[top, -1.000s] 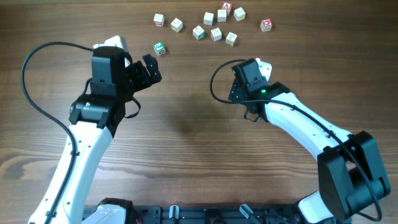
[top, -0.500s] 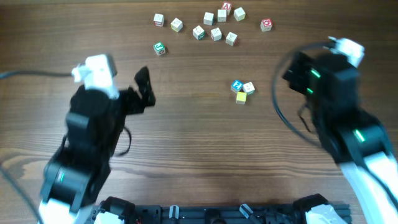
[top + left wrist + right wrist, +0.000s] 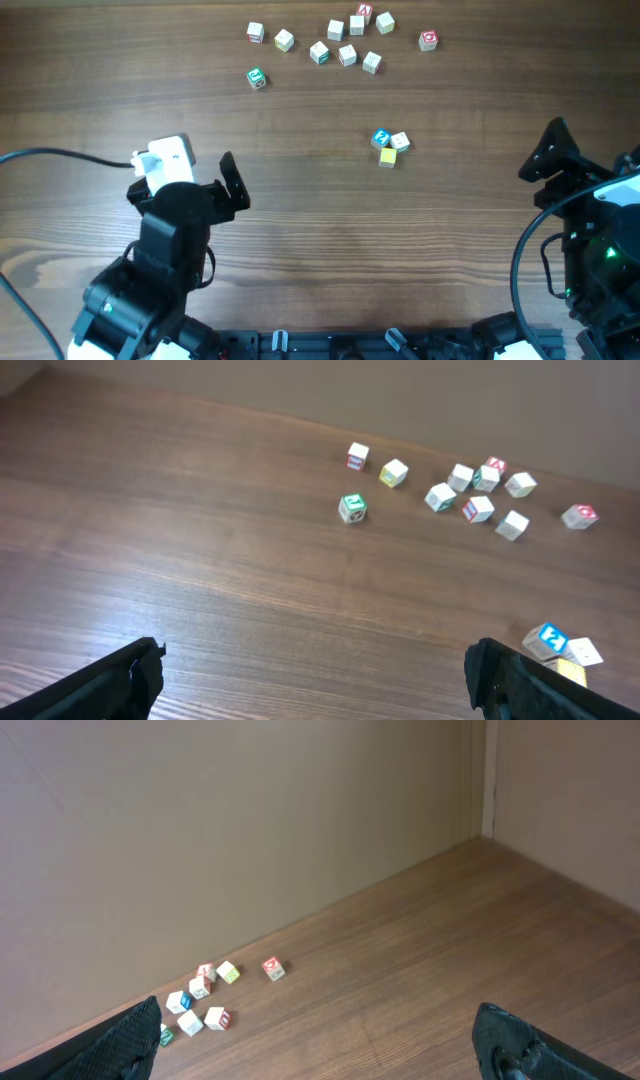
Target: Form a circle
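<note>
Barely begun: the circle (image 3: 389,146) is just 3 cubes clumped ahead of and between the left gripper (image 3: 315,670) and right gripper (image 3: 315,1040), jaws wide open and empty (11 loose cubes (image 3: 347,55) lie farther out).

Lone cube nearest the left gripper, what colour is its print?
That cube is green, clearest from left wrist.

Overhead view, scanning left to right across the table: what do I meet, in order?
left gripper → green-faced cube → group of three cubes (blue, yellow, cream) → rightmost red-faced cube → right gripper. The top scatter overlaps, so it is left out.
</note>
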Controlling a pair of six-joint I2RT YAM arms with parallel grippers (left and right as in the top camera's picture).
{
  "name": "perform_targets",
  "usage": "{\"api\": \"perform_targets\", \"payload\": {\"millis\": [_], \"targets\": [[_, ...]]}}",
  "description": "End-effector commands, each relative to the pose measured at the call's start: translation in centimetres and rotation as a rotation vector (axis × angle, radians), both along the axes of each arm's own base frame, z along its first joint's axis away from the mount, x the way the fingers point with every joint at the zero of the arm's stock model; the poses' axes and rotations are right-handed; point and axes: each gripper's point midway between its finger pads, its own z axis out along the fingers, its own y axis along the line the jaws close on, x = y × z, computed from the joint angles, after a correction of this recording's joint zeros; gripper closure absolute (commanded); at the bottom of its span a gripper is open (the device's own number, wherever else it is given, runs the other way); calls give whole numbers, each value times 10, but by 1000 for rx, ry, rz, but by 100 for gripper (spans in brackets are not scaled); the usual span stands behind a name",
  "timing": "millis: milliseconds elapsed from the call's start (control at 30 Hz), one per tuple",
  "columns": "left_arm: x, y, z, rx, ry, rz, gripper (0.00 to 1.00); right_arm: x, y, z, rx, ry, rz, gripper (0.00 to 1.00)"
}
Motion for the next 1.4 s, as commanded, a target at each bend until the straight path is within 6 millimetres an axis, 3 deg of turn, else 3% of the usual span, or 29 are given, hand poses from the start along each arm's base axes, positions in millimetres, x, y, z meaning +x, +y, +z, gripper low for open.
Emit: {"api": "perform_targets", "payload": {"millis": [0, 133, 233, 267, 333, 367, 400, 467, 567, 667, 700, 767, 967, 1100, 1233, 1367], "targets": [[4, 2, -6, 10, 16, 32, 0, 12, 0, -21, -2, 63, -32, 0], [10, -6, -13, 8, 43, 10, 0, 35, 9, -53, -26, 183, -21, 0], [29, -18, 2, -43, -41, 5, 0, 63, 17, -93, -45, 324, -35, 0], [36, -23, 8, -63, -71, 0, 5, 70, 19, -105, -36, 362, -46, 0], [59, -36, 18, -108, -134, -15, 48, 83, 24, -132, 0, 436, -76, 2], [70, -42, 18, -123, -149, -20, 62, 89, 26, -145, 21, 467, -92, 8], [82, -49, 15, -137, -153, -30, 69, 94, 26, -155, 42, 491, -108, 18], [113, -64, -4, -165, -132, -62, 77, 106, 27, -176, 90, 538, -120, 45], [149, -84, -39, -233, -83, -122, 86, 127, 29, -197, 177, 572, -80, 70], [181, -100, -74, -338, -46, -185, 96, 166, 56, -209, 267, 560, 205, 88], [186, -100, -81, -357, -36, -180, 96, 178, 66, -211, 289, 540, 280, 95], [192, -97, -93, -373, -16, -158, 96, 196, 83, -219, 326, 522, 388, 95], [190, -95, -98, -363, 2, -154, 96, 232, 126, -295, 389, 681, 586, 95], [185, -94, -107, -354, 43, -147, 96, 255, 149, -309, 361, 724, 637, 96], [181, -93, -113, -346, 71, -142, 96, 249, 171, -319, 322, 776, 679, 96], [181, -93, -113, -346, 71, -142, 95, 242, 178, -333, 241, 821, 635, 95]]}}
